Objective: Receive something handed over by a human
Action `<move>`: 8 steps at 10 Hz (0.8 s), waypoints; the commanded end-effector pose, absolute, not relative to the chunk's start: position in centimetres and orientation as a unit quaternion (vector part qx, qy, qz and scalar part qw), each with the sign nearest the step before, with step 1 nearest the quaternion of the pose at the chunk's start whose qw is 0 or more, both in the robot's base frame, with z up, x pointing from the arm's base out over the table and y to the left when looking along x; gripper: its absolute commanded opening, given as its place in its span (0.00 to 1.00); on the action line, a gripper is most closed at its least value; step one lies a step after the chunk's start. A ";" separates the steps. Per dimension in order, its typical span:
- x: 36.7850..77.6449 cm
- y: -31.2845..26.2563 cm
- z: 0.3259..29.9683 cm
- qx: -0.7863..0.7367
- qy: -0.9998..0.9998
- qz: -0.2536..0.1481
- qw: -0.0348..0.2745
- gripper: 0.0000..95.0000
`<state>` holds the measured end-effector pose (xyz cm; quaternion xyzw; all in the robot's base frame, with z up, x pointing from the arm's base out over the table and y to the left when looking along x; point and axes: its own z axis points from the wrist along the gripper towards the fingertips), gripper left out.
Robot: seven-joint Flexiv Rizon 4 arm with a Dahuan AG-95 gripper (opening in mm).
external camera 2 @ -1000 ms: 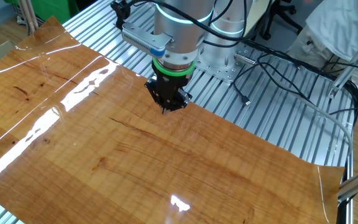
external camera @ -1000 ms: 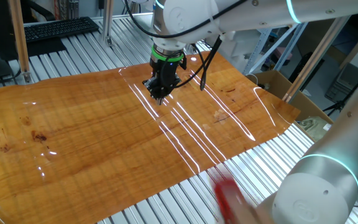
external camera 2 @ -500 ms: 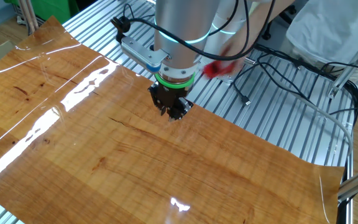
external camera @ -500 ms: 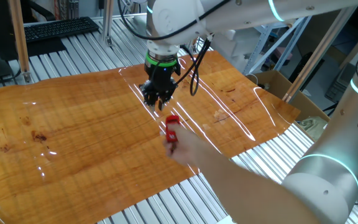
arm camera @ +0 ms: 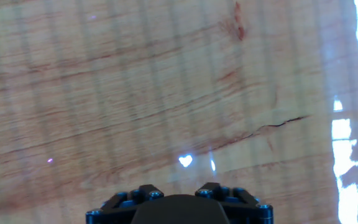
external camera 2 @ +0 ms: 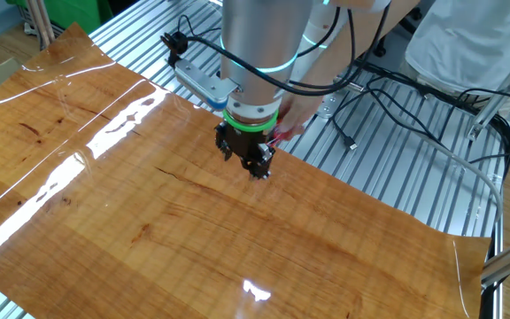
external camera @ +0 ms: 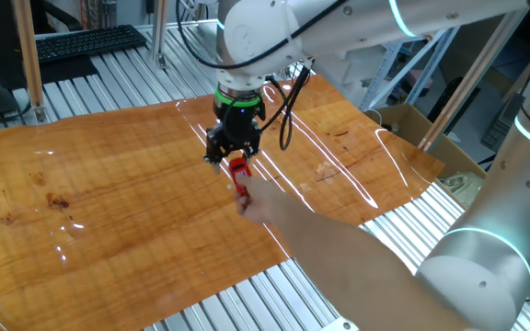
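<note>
Small glossy red object, tilted, held up by bare hand, above wooden tabletop

A glossy wood-grain sheet is spread over the ribbed metal counter. A black keyboard and a cardboard box are seen beyond it.

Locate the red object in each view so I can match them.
One fixed view: red object at centre, just below the end effector, at the tip of the hand.
Other fixed view: a red sliver right of the end effector.
Hand view: not visible.
Shared landmark: wooden tabletop.
</note>
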<state>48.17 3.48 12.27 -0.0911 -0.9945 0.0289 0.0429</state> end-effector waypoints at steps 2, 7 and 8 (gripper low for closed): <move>46.8 3.4 12.3 -0.112 -0.992 0.032 0.041 1.00; 46.1 3.8 12.8 -0.089 -0.995 0.033 0.030 0.00; 46.1 3.9 12.8 -0.089 -0.995 0.033 0.030 0.00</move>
